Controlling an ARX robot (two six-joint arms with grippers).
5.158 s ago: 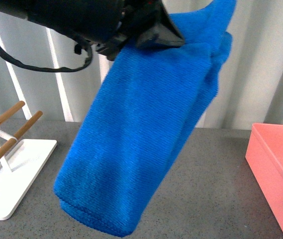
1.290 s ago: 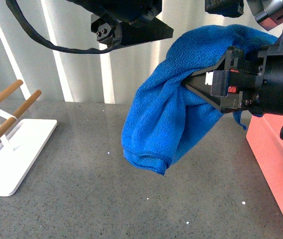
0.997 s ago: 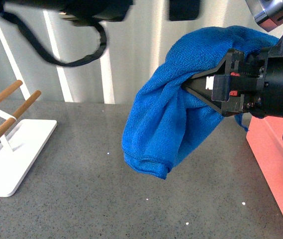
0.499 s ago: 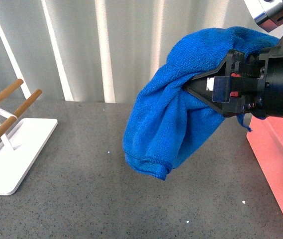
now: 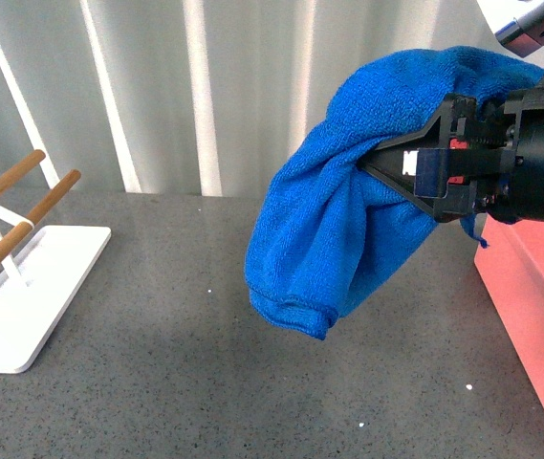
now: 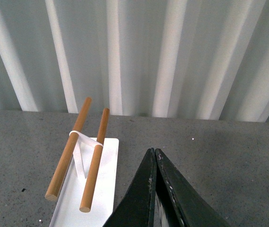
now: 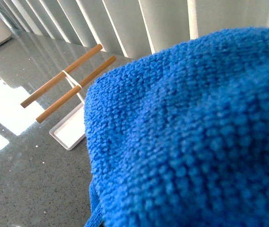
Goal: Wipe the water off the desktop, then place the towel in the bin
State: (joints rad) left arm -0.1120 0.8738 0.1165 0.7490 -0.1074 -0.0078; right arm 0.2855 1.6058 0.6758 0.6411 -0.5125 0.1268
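The blue towel (image 5: 348, 210) hangs bunched in the air above the dark grey desktop (image 5: 157, 382), at the right of the front view. My right gripper (image 5: 367, 164) is shut on the towel, its black body reaching in from the right. The towel (image 7: 195, 132) fills most of the right wrist view and hides that gripper's fingers. The salmon-pink bin (image 5: 530, 306) stands at the right edge, just beyond the hanging towel. My left gripper (image 6: 153, 152) is shut on nothing, above the desktop (image 6: 219, 156) near the rack; the front view does not show it.
A white rack (image 5: 23, 296) with two wooden rods (image 5: 18, 206) stands at the left of the desktop, also in the left wrist view as the rack (image 6: 89, 189). A white corrugated wall (image 5: 205, 86) runs behind. A few bright specks (image 5: 468, 387) dot the surface.
The left arm has let go of the towel and withdrawn up and left, out of the front view. The right gripper now holds the towel alone and has drifted slightly right.
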